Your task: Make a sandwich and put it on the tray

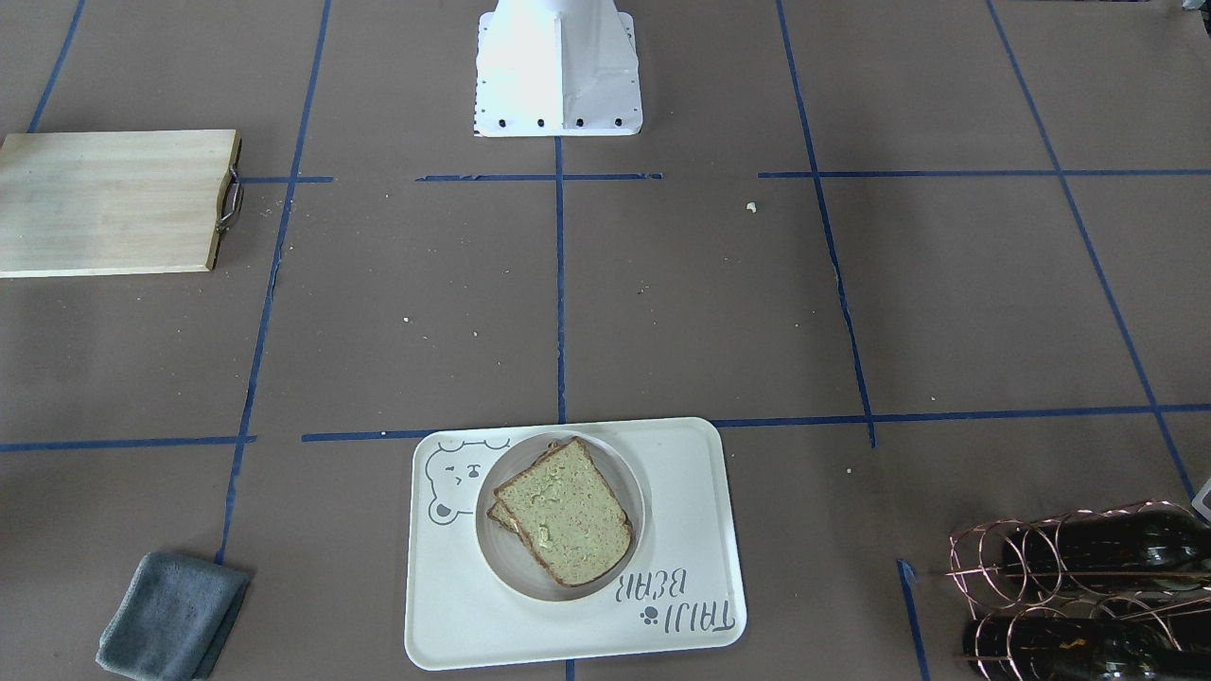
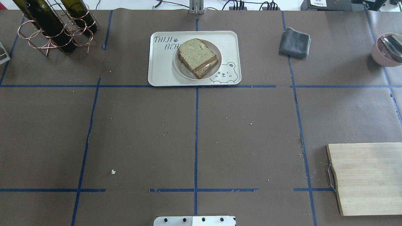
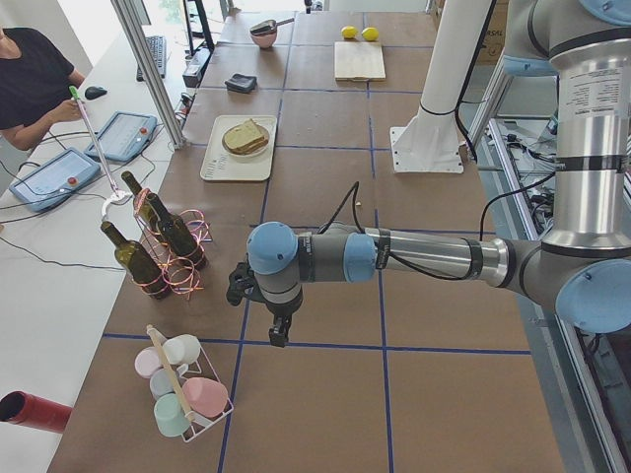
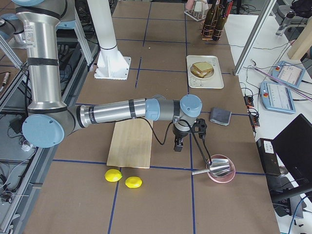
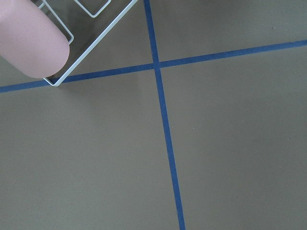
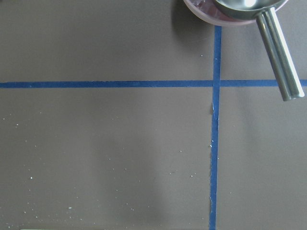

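Note:
The sandwich (image 1: pixel 563 511), two greenish-beige bread slices with dark crust, lies stacked on a round off-white plate (image 1: pixel 615 463). The plate stands on the cream tray (image 1: pixel 681 492) with the bear drawing, at the far middle of the table in the overhead view (image 2: pixel 160 69). Only a pale strip of filling shows between the slices (image 2: pixel 205 64); the egg's yolk is hidden. My left gripper (image 3: pixel 280 333) hangs over bare table near the bottle rack, far from the tray. My right gripper (image 4: pixel 178 145) hangs beside the cutting board. I cannot tell whether either is open or shut.
A wooden cutting board (image 2: pixel 367 177) lies near right. A grey cloth (image 2: pixel 294 42) lies right of the tray. A copper rack with wine bottles (image 2: pixel 53 26) stands far left. A pink bowl with a metal scoop (image 2: pixel 384 48) stands far right. Two lemons (image 4: pixel 123 178) and a cup rack (image 3: pixel 182 389) are at the table's ends.

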Action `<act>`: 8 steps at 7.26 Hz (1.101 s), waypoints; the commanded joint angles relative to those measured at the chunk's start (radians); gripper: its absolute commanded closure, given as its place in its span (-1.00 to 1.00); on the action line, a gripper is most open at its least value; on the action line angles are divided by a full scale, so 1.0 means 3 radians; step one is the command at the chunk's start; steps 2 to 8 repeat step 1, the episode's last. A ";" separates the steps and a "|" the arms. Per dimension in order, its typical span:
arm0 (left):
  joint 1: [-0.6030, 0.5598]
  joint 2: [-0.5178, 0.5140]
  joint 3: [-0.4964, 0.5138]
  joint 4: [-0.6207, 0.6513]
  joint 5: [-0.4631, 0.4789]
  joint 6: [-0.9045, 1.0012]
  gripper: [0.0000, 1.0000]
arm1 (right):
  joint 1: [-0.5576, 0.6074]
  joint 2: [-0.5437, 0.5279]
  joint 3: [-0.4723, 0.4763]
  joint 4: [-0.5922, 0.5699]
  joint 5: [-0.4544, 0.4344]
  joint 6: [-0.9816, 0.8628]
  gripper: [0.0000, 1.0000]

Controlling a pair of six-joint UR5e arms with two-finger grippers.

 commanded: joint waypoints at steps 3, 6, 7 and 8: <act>0.0003 -0.0096 0.0038 0.0014 0.0002 -0.0002 -1.00 | 0.0081 -0.0183 0.0025 0.0200 0.0141 -0.0044 -1.00; 0.0003 -0.0096 0.0038 0.0014 0.0002 -0.0002 -1.00 | 0.0081 -0.0183 0.0025 0.0200 0.0141 -0.0044 -1.00; 0.0003 -0.0096 0.0038 0.0014 0.0002 -0.0002 -1.00 | 0.0081 -0.0183 0.0025 0.0200 0.0141 -0.0044 -1.00; 0.0003 -0.0096 0.0038 0.0014 0.0002 -0.0002 -1.00 | 0.0081 -0.0183 0.0025 0.0200 0.0141 -0.0044 -1.00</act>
